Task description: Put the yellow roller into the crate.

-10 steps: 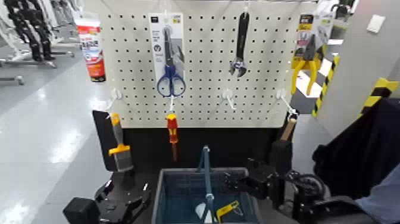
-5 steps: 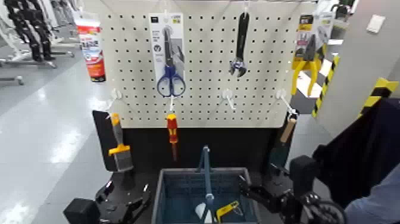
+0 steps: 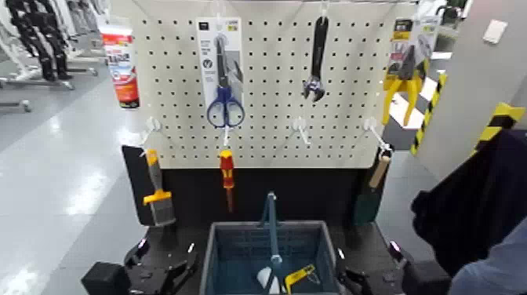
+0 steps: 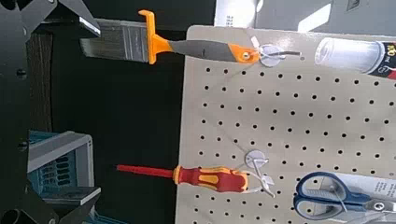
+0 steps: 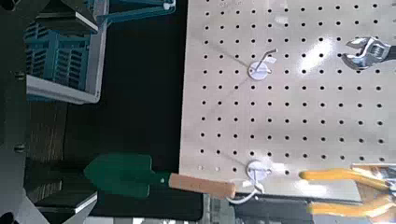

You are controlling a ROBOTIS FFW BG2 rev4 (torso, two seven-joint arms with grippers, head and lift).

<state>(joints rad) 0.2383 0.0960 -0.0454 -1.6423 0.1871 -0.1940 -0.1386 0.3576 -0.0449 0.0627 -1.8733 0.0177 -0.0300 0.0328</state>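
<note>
Yellow roller (image 3: 299, 276) lies inside the crate (image 3: 270, 223), on its floor. Right gripper (image 3: 367, 252) stands wide and empty beside the crate; left gripper (image 3: 168, 249), opposite side, likewise wide.

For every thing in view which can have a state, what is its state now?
Yellow roller: lying inside the crate
Crate: handle raised, holding the roller
Screwdriver: hanging, tip down
Scissors: hanging, blades up
Left gripper: open, left of the crate
Right gripper: open, right of the crate
</note>
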